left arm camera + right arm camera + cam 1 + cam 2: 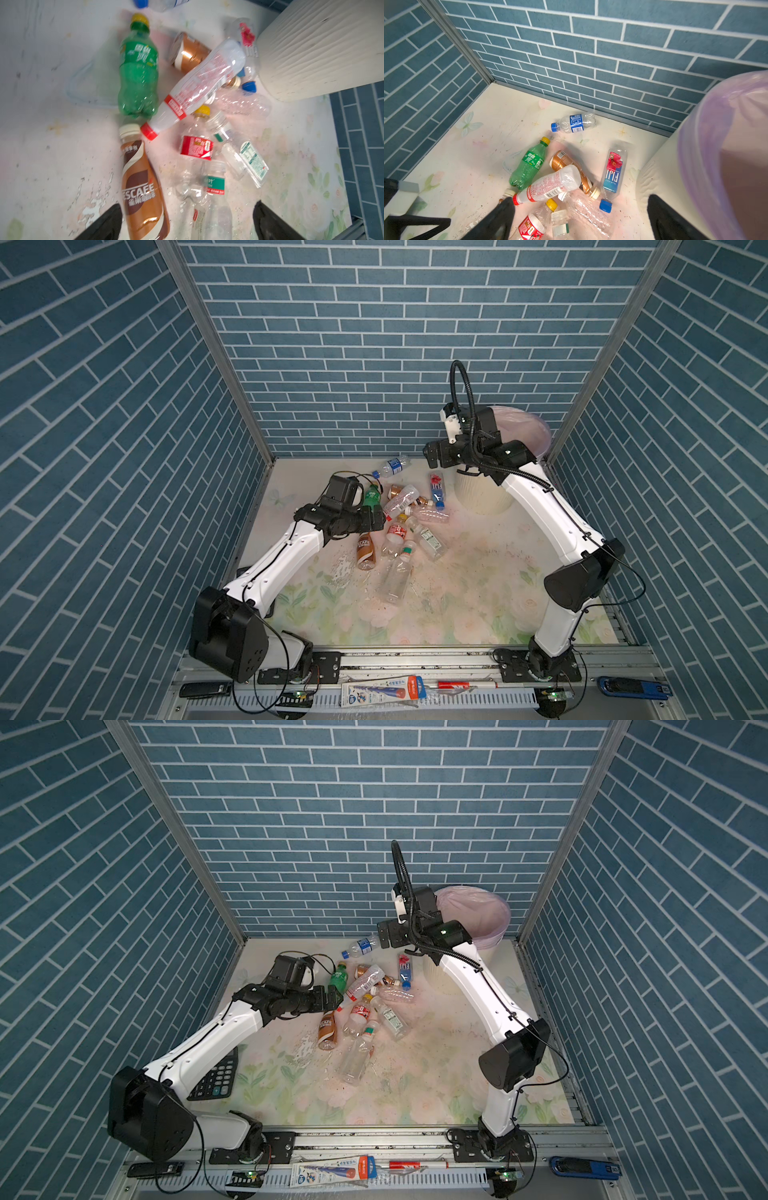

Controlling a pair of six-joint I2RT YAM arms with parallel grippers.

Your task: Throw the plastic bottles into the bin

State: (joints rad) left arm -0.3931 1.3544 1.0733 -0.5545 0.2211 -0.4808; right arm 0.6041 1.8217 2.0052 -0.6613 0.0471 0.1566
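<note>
Clear plastic mostly: the plastic bottles (395, 531) lie heaped mid-table, the green bottle (371, 496) and brown bottle (365, 549) on the heap's left and a blue-labelled bottle (392, 465) apart by the back wall. My left gripper (187, 207) hangs low over the heap, jaws wide and empty, with the brown bottle just beside one finger. My right gripper (580, 199) is raised beside the bin (484, 497), jaws wide, holding nothing; the bin stands in the back right corner, near the heap.
</note>
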